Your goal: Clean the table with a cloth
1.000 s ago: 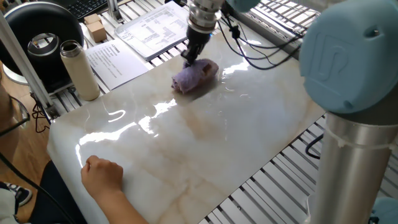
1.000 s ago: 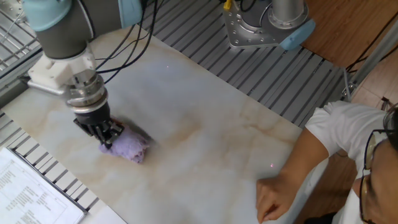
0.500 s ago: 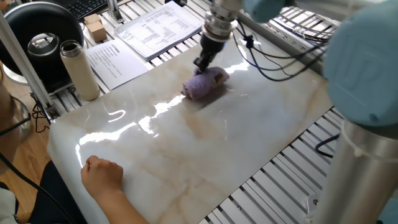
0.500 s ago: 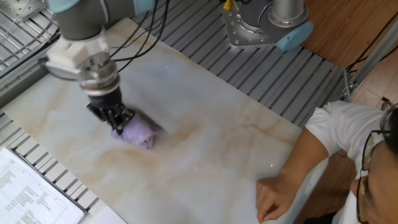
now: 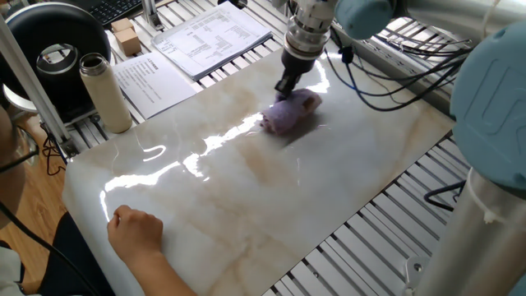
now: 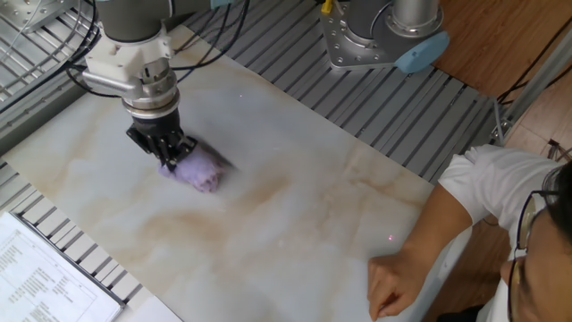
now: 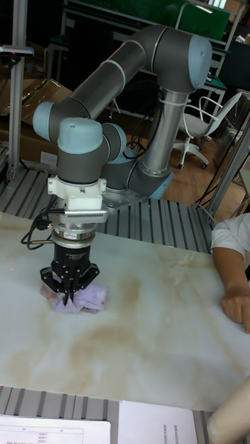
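**Operator:** On the glossy cream-white marble-patterned surface (image 5: 246,205) I see the small lavender-purple fuzzy cloth (image 5: 290,114), bunched into a lump and lying on the slab toward the edge nearest the printed white paper sheets (image 5: 209,37).

**Colleague:** Where is the tool relative to it?

**Operator:** The black three-finger tool (image 6: 167,160) points straight down onto one end of the cloth (image 6: 198,169). From the other fixed camera, most of the lump spreads out to the side of the fingers, toward the middle of the slab. In the tall view the tool (image 7: 69,297) sits on top of the cloth (image 7: 89,298), with purple fabric showing on either side of the tips.

**Colleague:** Clamped or apart?

**Operator:** The fingers are drawn together, pinching the fabric. A person's hand (image 5: 137,230) rests in a loose fist on the surface, well apart from the cloth.
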